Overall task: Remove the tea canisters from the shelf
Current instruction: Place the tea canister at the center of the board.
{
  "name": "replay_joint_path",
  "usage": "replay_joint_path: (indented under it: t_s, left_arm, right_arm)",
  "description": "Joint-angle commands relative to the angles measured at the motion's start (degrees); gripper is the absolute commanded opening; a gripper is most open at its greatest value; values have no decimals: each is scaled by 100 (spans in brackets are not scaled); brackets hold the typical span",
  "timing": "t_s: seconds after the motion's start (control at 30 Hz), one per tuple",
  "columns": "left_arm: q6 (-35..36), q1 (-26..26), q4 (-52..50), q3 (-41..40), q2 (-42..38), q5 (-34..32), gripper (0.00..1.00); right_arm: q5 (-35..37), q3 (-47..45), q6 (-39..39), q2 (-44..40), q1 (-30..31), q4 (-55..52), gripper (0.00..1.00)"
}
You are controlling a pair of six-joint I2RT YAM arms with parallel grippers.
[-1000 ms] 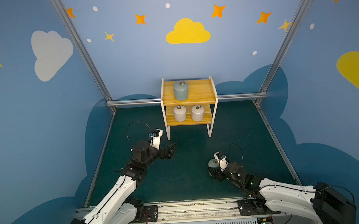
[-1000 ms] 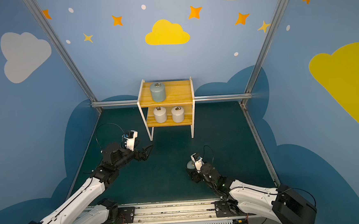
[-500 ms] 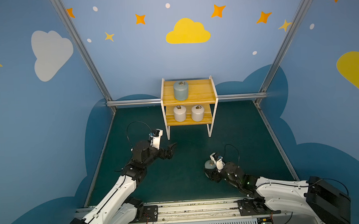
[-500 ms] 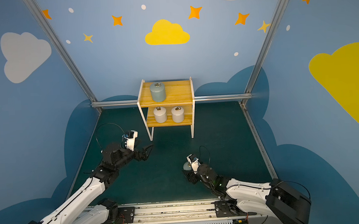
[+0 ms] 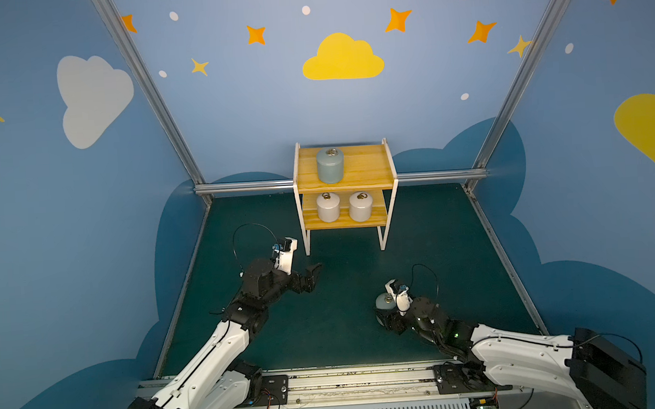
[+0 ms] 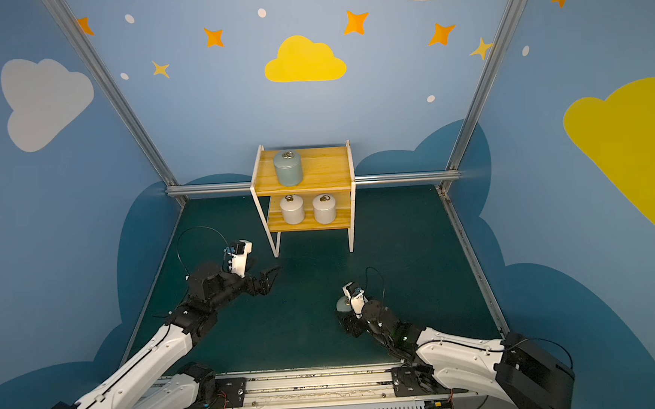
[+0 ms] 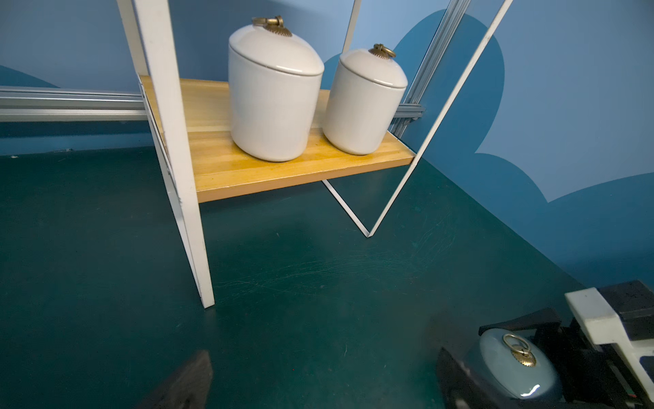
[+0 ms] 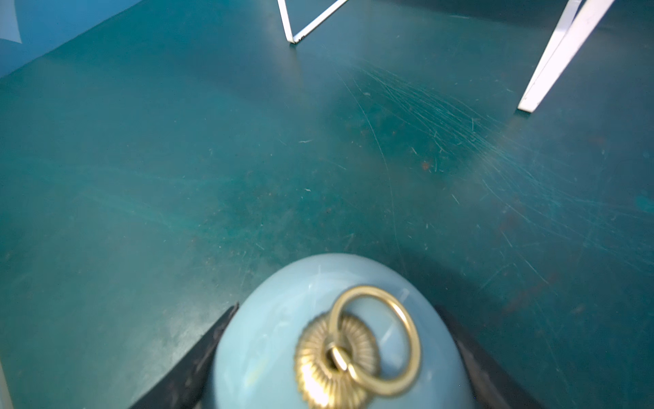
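Note:
The shelf (image 5: 366,168) (image 6: 325,166) stands at the back wall. One pale blue tea canister (image 5: 330,166) (image 6: 288,169) is on its top board. Two white tea canisters (image 5: 328,208) (image 5: 360,207) (image 7: 272,99) (image 7: 362,102) sit on the lower board. My right gripper (image 5: 382,310) (image 8: 336,354) is shut on a second pale blue canister (image 5: 383,301) (image 7: 513,364) (image 8: 283,318), low over the green floor at front right; I cannot tell if it touches the floor. My left gripper (image 5: 311,277) (image 7: 323,379) hangs open and empty in front of the shelf's left leg (image 7: 191,248).
Blue walls and metal frame posts (image 5: 147,92) close in the green floor (image 5: 326,330) on three sides. A metal rail (image 5: 239,186) runs along the back behind the shelf. The arms' base rail (image 5: 348,383) lies along the front edge.
My right gripper has carried the blue canister slightly left and toward the front, then nearly stopped. The left arm has not moved.

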Motion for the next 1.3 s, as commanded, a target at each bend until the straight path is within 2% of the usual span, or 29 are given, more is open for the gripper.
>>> replay_joint_path:
  t_s: [0.0, 0.23, 0.6, 1.27]
  left_arm:
    - [-2, -13, 37, -49, -71, 65, 99]
    - [-2, -17, 3, -63, -125, 52, 100]
    - [-2, -16, -24, -61, -140, 49, 99]
    - [15, -13, -49, -87, -158, 59, 100]
  right_arm:
    - [109, 138, 72, -121, 27, 79, 58]
    - [77, 74, 119, -33, 27, 88, 59]
    - [83, 51, 116, -245, 28, -207, 68]
    - [150, -75, 279, -317, 20, -325, 75]
